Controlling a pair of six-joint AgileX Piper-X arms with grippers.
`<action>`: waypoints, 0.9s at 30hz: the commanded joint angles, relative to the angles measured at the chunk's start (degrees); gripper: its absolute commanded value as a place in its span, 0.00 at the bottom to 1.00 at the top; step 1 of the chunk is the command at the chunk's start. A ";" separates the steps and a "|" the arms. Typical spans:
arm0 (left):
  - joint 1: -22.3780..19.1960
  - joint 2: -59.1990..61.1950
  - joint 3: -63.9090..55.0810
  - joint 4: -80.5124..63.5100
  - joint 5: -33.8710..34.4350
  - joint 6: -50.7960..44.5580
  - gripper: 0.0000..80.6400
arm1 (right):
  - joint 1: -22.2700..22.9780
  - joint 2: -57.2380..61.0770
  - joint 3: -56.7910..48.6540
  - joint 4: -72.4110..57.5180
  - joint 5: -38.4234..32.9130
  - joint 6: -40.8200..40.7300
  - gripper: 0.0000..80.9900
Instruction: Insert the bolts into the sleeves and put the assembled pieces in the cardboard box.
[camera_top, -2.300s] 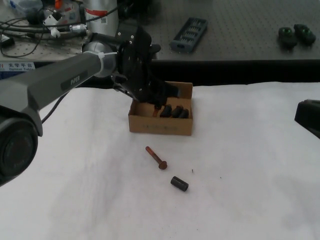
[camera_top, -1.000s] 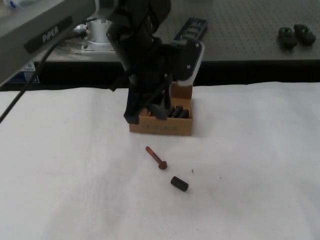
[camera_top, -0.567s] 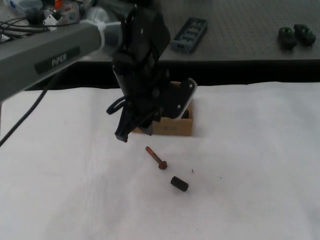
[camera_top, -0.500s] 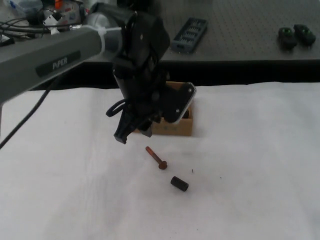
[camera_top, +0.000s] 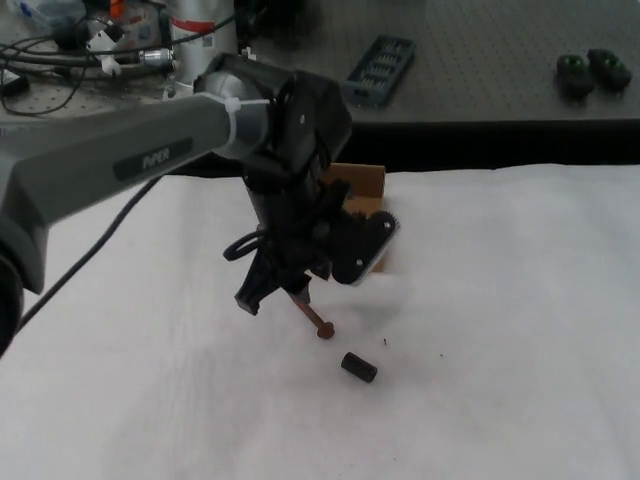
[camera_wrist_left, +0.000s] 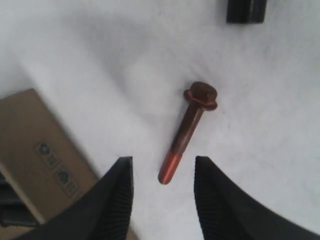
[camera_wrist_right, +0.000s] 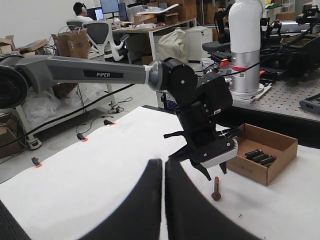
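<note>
A copper-coloured bolt (camera_top: 316, 320) (camera_wrist_left: 192, 127) (camera_wrist_right: 216, 188) lies on the white cloth, its shaft end between the fingers of my open left gripper (camera_top: 278, 296) (camera_wrist_left: 161, 164) (camera_wrist_right: 214, 173), which hangs just above it. A short black sleeve (camera_top: 358, 367) (camera_wrist_left: 246, 10) lies loose a little nearer the front. Behind the left arm stands the cardboard box (camera_top: 362, 181) (camera_wrist_left: 35, 150) (camera_wrist_right: 260, 170), partly hidden in the high view, with black assembled pieces (camera_wrist_right: 259, 156) inside. My right gripper (camera_wrist_right: 163, 166) is shut, far off to the side above the cloth.
A dark bench runs behind the cloth, carrying a ribbed dark tray (camera_top: 378, 68), two green-and-black parts (camera_top: 593, 70) and cables with a white cylinder (camera_top: 200, 25) at the back left. Bare cloth stretches to the right of the sleeve.
The left arm came away from over the box, forward and down, until its open fingers straddle the bolt. Bolt and loose sleeve have not moved.
</note>
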 joint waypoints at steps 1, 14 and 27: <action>-0.92 1.52 0.23 1.76 1.29 0.49 0.37 | -0.31 -0.40 -0.33 0.26 -0.24 -0.42 0.03; -1.37 4.72 0.41 2.24 -0.93 1.66 0.33 | -0.31 -0.40 -0.33 0.25 -0.24 -0.32 0.03; -1.47 5.49 0.62 2.15 -0.80 1.25 0.07 | -0.31 -0.40 -0.33 0.25 0.24 -0.01 0.03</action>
